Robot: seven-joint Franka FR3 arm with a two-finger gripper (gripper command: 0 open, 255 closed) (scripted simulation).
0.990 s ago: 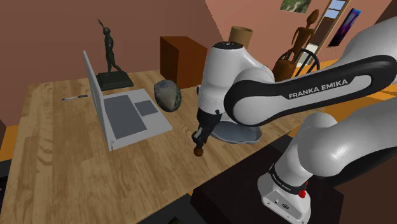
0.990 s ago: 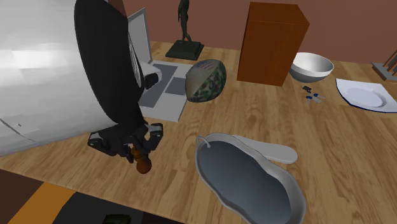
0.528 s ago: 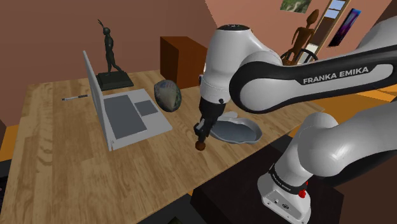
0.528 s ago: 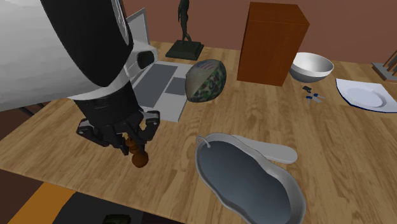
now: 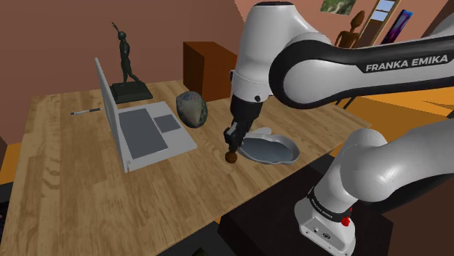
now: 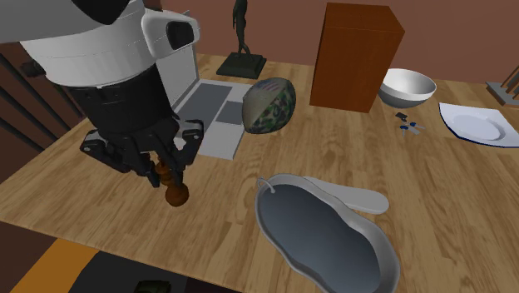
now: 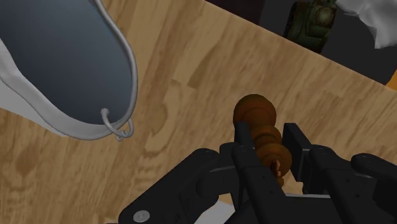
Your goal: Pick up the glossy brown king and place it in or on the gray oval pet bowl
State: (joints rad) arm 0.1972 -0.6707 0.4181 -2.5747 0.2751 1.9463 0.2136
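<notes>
Clasping the glossy brown king (image 6: 175,193) between both black fingers, the gripper (image 6: 166,171) holds the piece by its narrow part, and the rounded end sticks out below the fingertips. In the wrist view the fingers press on either side of the turned brown stem of the king (image 7: 256,114), so the gripper (image 7: 267,140) is clenched on it and not on air.

Against the picture from a second ago, the hand has risen. In the shoulder view the gripper (image 5: 231,144) and the king (image 5: 231,155) sit higher over the wooden table (image 5: 73,182) than they did, and a little closer to the gray pet bowl (image 5: 273,151). The arm's thick white link has swung upward too, so more of the bowl's dark hollow shows beside the hand than before. In the second exterior view that link no longer covers the open laptop (image 6: 212,108) behind the hand.

The king hangs over bare wood, just beside the pet bowl (image 6: 316,229) but apart from its rim. From the wrist, the pet bowl (image 7: 57,57) lies off to one side of the fingers, not beneath them. The bowl, the laptop and the camouflage-patterned lump (image 6: 268,106) beyond the hand lie where they lay earlier.
</notes>
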